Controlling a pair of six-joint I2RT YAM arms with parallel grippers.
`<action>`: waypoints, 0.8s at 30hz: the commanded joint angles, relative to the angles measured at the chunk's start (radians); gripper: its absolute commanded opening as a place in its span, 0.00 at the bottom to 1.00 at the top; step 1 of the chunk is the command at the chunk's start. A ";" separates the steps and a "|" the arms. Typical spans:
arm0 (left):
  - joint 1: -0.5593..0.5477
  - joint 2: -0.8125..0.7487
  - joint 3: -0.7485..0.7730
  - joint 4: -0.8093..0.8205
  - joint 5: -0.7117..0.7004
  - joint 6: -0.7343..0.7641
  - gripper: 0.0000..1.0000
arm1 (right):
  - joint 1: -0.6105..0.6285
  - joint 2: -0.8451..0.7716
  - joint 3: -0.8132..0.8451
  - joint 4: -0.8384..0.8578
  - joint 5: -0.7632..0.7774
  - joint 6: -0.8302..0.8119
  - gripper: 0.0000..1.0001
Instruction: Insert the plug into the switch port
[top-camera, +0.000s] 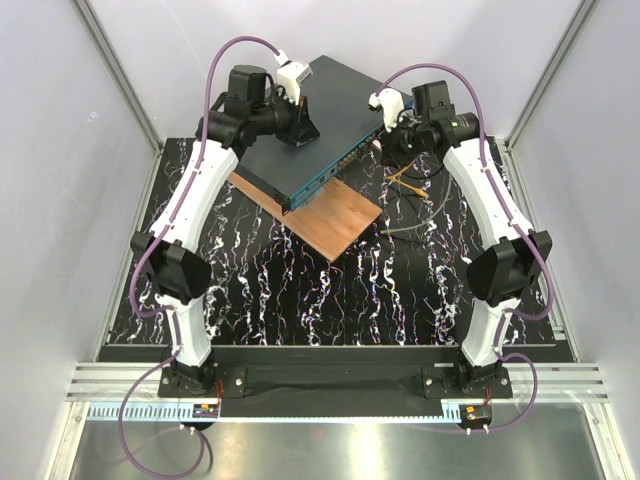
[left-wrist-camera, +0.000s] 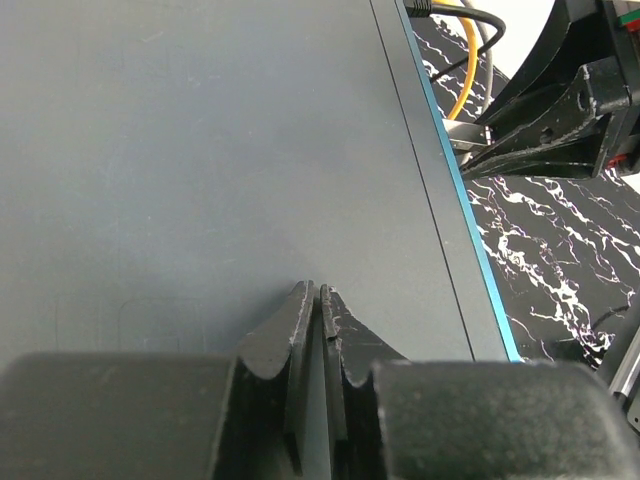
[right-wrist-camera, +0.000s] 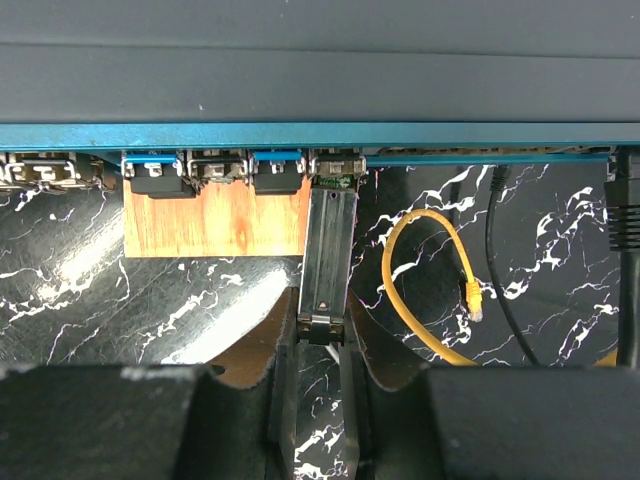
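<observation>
Far left: black left gripper (left-wrist-camera: 318, 293), fingers pressed together, nothing between, tips on dark grey-teal top of large flat rectangular switch (top-camera: 330, 130). Beneath switch, jutting toward near side: brown wooden board (top-camera: 325, 225). Along thin bright teal front face: row of small sockets. At one socket mouth: nose of long, slim dark grey metal plug (right-wrist-camera: 328, 250), depth of entry unclear, tail pinched between narrowly parted fingers of right gripper (right-wrist-camera: 320, 328). Further right, loose on black marbled table (top-camera: 300, 290): looped yellow cable (right-wrist-camera: 425, 290), thin black cable (right-wrist-camera: 495, 260).
</observation>
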 joint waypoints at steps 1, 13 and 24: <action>0.006 -0.037 -0.014 0.040 -0.014 -0.003 0.12 | 0.018 0.016 0.052 0.018 0.016 0.009 0.00; 0.015 -0.038 -0.026 0.054 -0.003 -0.003 0.12 | 0.022 0.033 0.078 -0.016 -0.014 -0.006 0.00; 0.017 -0.037 -0.029 0.062 0.003 -0.032 0.12 | 0.022 0.057 0.121 -0.039 -0.056 -0.021 0.00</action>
